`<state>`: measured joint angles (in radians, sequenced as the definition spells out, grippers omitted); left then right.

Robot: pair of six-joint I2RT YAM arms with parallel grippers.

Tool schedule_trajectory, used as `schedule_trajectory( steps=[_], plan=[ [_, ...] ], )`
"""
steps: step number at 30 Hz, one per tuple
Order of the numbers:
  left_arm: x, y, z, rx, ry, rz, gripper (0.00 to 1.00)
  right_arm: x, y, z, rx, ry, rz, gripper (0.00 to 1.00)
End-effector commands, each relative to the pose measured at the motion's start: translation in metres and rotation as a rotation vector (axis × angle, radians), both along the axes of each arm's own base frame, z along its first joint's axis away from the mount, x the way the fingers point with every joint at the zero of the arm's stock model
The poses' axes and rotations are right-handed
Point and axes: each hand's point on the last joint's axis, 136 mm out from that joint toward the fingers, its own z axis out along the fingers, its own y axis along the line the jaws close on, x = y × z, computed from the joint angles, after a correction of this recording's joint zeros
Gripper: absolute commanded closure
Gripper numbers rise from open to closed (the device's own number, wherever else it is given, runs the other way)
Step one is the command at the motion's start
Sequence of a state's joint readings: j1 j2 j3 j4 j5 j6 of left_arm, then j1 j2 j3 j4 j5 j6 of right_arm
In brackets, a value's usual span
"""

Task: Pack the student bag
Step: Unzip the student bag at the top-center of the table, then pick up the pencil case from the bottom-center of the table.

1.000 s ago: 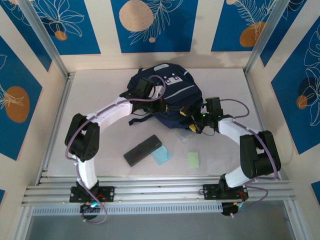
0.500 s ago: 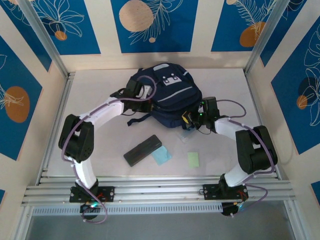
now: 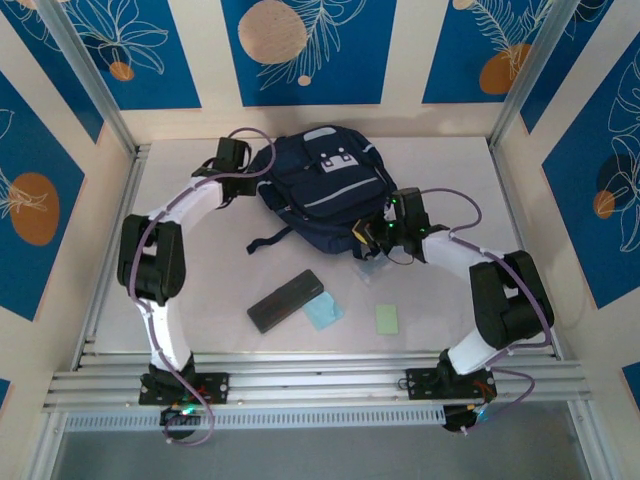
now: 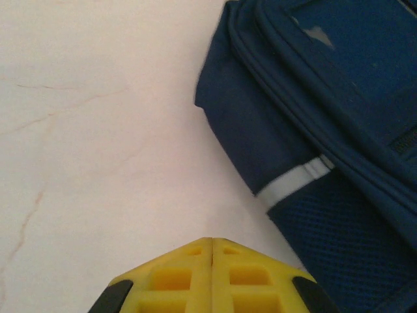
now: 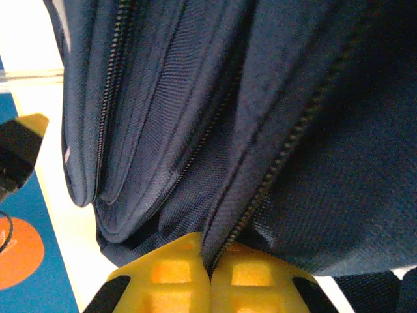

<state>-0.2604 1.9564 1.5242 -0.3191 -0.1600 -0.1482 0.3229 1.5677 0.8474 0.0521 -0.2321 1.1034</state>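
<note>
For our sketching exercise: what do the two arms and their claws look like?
The left arm and right arm have white links, bulky black joints and looping purple cables. The left claw and right claw are yellow with moulded square recesses.

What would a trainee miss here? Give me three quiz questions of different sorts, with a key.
1. True or false: the left gripper is holding the student bag.
2. Which lies nearest the black case? A. light blue sheet B. student bag C. left gripper
3. Fill in: the right gripper is shut on the ____.
Key: 1. False: it is shut and empty, over the table beside the bag. 2. A. 3. student bag, pinching fabric by a zipper.
</note>
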Motion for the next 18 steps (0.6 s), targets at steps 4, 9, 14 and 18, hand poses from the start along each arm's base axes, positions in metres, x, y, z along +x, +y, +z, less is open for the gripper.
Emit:
schedule_trajectory(
  steps=[4,9,14,18],
  plan=[
    [-0.024,-0.042,0.014,-0.266,0.008,-0.107,0.89,0.009,0.019,0.028,0.005,-0.101,0.102,1.0],
    [-0.081,-0.06,0.003,-0.45,0.139,-0.143,0.57,0.0,0.029,0.041,0.007,-0.114,0.209,0.74],
    [-0.148,-0.062,-0.015,-0.445,0.25,-0.18,0.33,-0.025,0.027,0.046,-0.081,-0.09,0.325,0.27],
    [-0.191,-0.066,-0.021,-0.416,0.306,-0.22,0.0,-0.039,0.012,0.039,-0.194,-0.044,0.337,0.01]
  ],
)
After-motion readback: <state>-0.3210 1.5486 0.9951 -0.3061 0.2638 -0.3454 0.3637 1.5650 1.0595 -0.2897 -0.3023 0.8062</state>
